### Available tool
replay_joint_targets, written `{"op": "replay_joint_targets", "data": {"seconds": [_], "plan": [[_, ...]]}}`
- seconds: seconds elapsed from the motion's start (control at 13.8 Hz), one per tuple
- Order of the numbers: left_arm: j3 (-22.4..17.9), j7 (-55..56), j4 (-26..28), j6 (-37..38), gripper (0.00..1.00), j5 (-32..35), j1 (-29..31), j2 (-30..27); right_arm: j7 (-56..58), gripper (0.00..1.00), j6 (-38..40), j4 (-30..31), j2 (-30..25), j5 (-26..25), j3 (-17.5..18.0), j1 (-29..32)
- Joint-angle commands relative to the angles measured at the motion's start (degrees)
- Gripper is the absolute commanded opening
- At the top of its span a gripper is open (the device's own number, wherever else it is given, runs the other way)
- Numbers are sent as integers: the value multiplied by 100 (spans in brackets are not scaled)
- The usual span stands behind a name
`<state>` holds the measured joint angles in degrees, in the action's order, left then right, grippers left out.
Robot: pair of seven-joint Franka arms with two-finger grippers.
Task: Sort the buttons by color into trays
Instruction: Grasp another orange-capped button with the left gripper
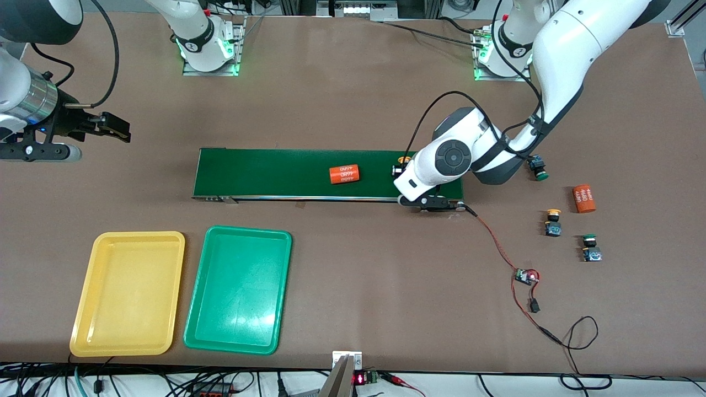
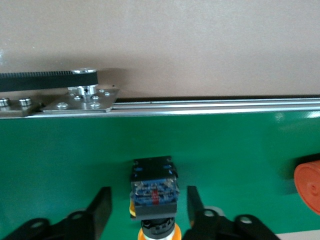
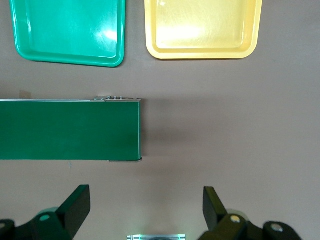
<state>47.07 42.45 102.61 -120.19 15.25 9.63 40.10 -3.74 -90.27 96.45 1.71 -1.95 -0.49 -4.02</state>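
Left tool point(image 2: 145, 210): low over the left arm's end of the long dark green conveyor belt point(image 1: 276, 173); its black fingers point(image 2: 100, 207) are spread, one on each side of a button, with a visible gap on both sides, so they pinch nothing.

Button at the left tool: a small yellow-capped push-button switch point(image 2: 154, 192) with a dark blocky body and bluish base, lying on its side on the belt. Its long axis runs straight out from the tool, cap toward the wrist, base pointing away.

Key relation: the switch sits squarely between the fingers, which bracket its body across the short width.

Right tool point(image 3: 145, 210): waiting in the air over bare brown counter point(image 1: 353, 82) off the right arm's end of the belt, fingers wide apart and empty.

Other buttons: one yellow-capped switch point(image 1: 553, 222) and two green-capped switches point(image 1: 538, 168) point(image 1: 590, 248) rest on the counter past the left arm's end of the belt, all much closer to the left tool.

Trays: a shallow yellow plastic tray point(image 1: 88, 309) and a matching green tray point(image 1: 198, 309) lie side by side, both empty, the yellow one far closer to the right tool.

Also present: an orange cylinder point(image 1: 345, 174) on the belt, another point(image 1: 583, 198) on the counter.

Stage: judged early, no button sorted yet.
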Motion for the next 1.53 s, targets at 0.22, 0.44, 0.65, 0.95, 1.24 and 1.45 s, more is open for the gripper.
{"op": "replay_joint_targets", "data": {"seconds": [0.22,0.44,0.65,0.95,1.24,1.45], "plan": [[-23,79,-242,557,100,13,450,-573,-48,100,-25,76,-66,37,22,-2],[-75,-18,-242,602,100,22,1134,-749,-48,100,-52,207,-127,37,22,-2],[-75,-736,-268,865,100,258,1979,-741,-56,100,-113,331,-206,45,22,-11],[-373,-1545,-294,744,100,2277,2350,-408,-56,100,-288,629,-381,54,31,-2],[-619,-1916,-401,86,100,2747,2455,102,-48,100,-815,1515,-960,54,14,16],[-901,-2521,-347,-398,100,2747,2543,340,-56,100,-1009,1851,-1182,54,22,-2]]}}
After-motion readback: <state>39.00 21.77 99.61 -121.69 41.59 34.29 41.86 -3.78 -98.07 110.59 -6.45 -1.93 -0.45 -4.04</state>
